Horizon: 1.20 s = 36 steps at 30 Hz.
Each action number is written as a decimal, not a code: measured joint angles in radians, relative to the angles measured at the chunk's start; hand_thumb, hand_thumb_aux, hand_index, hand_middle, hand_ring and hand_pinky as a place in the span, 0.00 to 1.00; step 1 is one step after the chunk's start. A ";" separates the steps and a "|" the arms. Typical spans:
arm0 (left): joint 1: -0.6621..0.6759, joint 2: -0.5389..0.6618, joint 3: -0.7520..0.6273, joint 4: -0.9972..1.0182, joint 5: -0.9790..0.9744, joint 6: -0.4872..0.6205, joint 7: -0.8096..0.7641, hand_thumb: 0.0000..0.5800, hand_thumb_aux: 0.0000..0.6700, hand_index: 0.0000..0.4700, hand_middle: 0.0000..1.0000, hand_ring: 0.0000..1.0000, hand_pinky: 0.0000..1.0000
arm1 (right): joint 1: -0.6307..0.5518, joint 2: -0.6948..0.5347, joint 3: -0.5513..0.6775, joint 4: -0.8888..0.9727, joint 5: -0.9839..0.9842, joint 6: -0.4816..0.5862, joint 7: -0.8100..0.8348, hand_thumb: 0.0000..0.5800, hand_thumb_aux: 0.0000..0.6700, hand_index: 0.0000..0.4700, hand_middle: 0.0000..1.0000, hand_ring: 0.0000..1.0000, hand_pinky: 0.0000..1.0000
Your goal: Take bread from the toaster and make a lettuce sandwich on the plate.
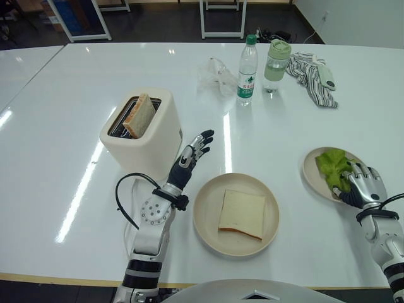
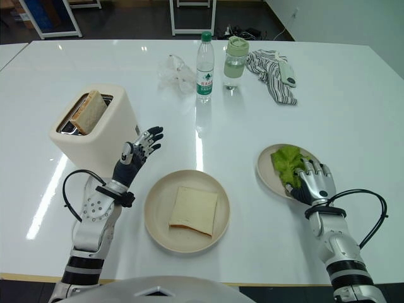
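Note:
A cream toaster (image 1: 144, 132) stands at the left with one slice of toast (image 1: 139, 115) sticking up from its slot. In front of it a round plate (image 1: 208, 224) holds a single slice of white bread (image 1: 242, 214). A smaller plate (image 1: 310, 169) at the right carries a green lettuce leaf (image 1: 332, 167). My left hand (image 1: 191, 156) is raised between the toaster and the bread plate, fingers spread and holding nothing. My right hand (image 1: 363, 184) rests on the near edge of the lettuce plate, its fingers curled over the leaf's near end.
At the back of the white table stand a water bottle (image 1: 247, 63) and a green-lidded cup (image 1: 276, 62). A crumpled clear bag (image 1: 215, 74) lies left of them, a striped cloth (image 1: 312, 76) to their right. A black cable (image 1: 124, 196) loops beside my left forearm.

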 measured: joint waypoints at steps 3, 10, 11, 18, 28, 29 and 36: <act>0.000 0.000 0.000 0.000 0.000 0.000 0.002 0.00 0.00 0.00 0.00 0.00 0.00 | -0.006 -0.009 0.001 0.018 0.021 -0.004 0.000 0.98 0.87 0.87 0.00 0.00 0.00; 0.000 0.002 0.000 0.004 0.002 0.000 0.005 0.00 0.00 0.00 0.00 0.00 0.00 | -0.023 -0.028 0.006 0.051 0.070 -0.016 0.018 1.00 1.00 1.00 0.00 0.00 0.00; 0.000 0.003 0.000 0.005 0.002 0.000 0.006 0.00 0.00 0.00 0.00 0.00 0.00 | -0.023 -0.030 0.007 0.052 0.079 -0.017 0.020 1.00 1.00 1.00 0.00 0.00 0.00; 0.001 0.006 0.000 0.007 0.008 0.000 0.007 0.00 0.00 0.00 0.00 0.00 0.00 | 0.011 -0.032 -0.010 0.010 0.120 -0.017 0.006 1.00 1.00 1.00 0.00 0.00 0.00; 0.001 0.006 0.001 0.022 0.019 -0.004 0.012 0.00 0.00 0.00 0.00 0.00 0.00 | 0.149 -0.019 -0.138 -0.452 0.168 -0.034 0.000 1.00 1.00 1.00 0.00 0.00 0.00; 0.001 0.006 0.001 0.024 0.019 -0.004 0.012 0.00 0.00 0.00 0.00 0.00 0.00 | 0.162 -0.014 -0.145 -0.509 0.168 -0.036 0.004 1.00 1.00 1.00 0.00 0.00 0.00; 0.000 0.005 0.001 0.046 0.021 -0.008 0.013 0.00 0.00 0.00 0.00 0.00 0.00 | 0.192 0.054 -0.157 -0.752 0.176 -0.073 0.072 1.00 1.00 1.00 0.00 0.00 0.00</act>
